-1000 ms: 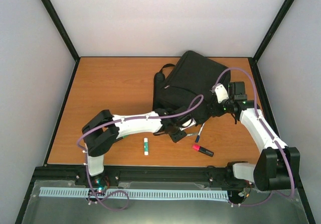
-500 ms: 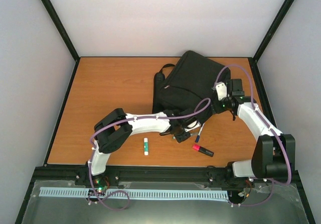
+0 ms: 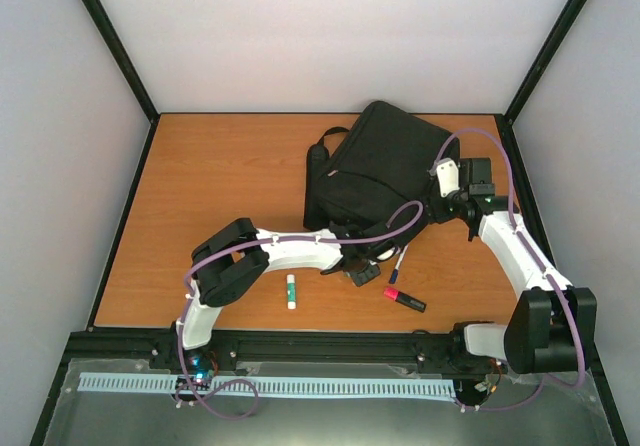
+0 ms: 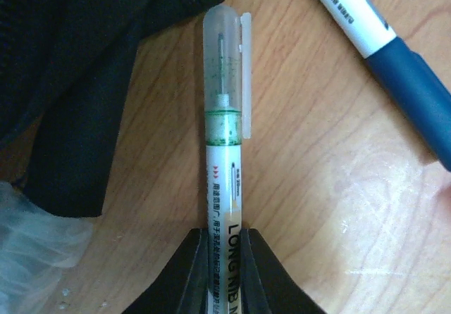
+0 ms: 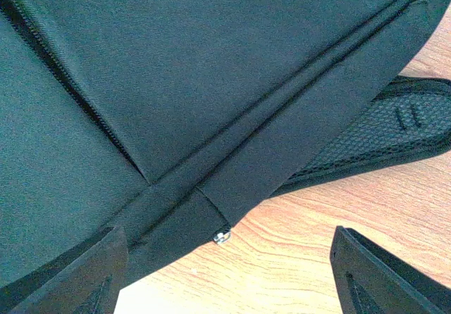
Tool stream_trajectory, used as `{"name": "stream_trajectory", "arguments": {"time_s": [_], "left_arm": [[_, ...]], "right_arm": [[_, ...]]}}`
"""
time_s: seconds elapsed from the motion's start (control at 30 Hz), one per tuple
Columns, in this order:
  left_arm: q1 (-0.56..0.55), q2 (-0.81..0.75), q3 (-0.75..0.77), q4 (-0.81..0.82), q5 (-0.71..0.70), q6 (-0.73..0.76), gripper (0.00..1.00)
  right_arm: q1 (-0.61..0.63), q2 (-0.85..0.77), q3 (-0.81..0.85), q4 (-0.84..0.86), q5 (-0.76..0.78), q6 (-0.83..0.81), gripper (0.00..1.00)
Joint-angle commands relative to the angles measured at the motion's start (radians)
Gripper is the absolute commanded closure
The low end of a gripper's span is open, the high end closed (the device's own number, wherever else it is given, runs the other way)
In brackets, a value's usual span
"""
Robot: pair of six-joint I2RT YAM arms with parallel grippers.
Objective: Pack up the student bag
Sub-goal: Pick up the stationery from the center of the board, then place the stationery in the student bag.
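The student bag [image 3: 375, 171], a large black backpack, lies at the back right of the table. My left gripper [image 4: 227, 233] is shut on a white pen with a clear cap and green ink [image 4: 225, 131], which lies flat on the wood beside a black strap [image 4: 84, 82]. From above, the left gripper [image 3: 365, 271] sits just in front of the bag. My right gripper [image 5: 229, 258] stands open at the bag's right corner, over a small metal zip pull [image 5: 222, 237], with nothing between its fingers. The bag's fabric [image 5: 176, 82] fills most of that view.
A blue-capped marker [image 4: 394, 46] lies right of the held pen and shows from above as well [image 3: 399, 263]. A red and black marker [image 3: 404, 299] and a white glue stick with a green band [image 3: 291, 291] lie near the front edge. Crumpled clear plastic [image 4: 28, 250] is by the strap.
My left arm has reached further right and its jaws have closed on the pen. The right gripper shifted slightly along the bag's corner and stayed open.
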Motion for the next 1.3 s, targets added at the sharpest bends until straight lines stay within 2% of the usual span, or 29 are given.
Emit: {"name": "stream_trajectory", "arguments": {"time_s": [0.0,0.1,0.2,0.37,0.57,0.73,0.97,1.2,1.27], "left_arm": [[-0.007,0.005,-0.014,-0.062,-0.051,-0.054,0.91],[-0.007,-0.077,-0.054,-0.049,-0.033,-0.083,0.95],[-0.007,-0.190,-0.112,-0.025,0.000,-0.103,0.97],[-0.007,-0.380,-0.217,0.010,0.081,-0.124,0.98],[-0.007,-0.547,-0.315,0.100,0.106,-0.181,0.99],[0.028,-0.550,-0.308,0.133,0.059,-0.214,0.99],[0.130,-0.529,-0.320,0.238,0.090,-0.301,0.99],[0.232,-0.450,-0.232,0.244,0.137,-0.304,0.99],[0.275,-0.407,-0.196,0.247,0.175,-0.290,0.99]], "right_arm": [[-0.007,-0.022,-0.001,0.002,-0.059,-0.003,0.19],[-0.007,-0.027,0.011,-0.024,-0.131,-0.019,0.20],[-0.007,-0.058,0.027,-0.040,-0.133,-0.020,0.20],[-0.003,-0.076,0.090,-0.111,-0.259,-0.122,0.23],[0.015,0.010,0.166,-0.098,-0.240,-0.209,0.27],[0.069,0.166,0.239,-0.087,-0.232,-0.199,0.32],[0.169,0.317,0.296,-0.041,-0.137,-0.203,0.34],[0.247,0.425,0.363,0.003,0.045,-0.192,0.40],[0.261,0.452,0.375,0.017,0.091,-0.192,0.48]]}}
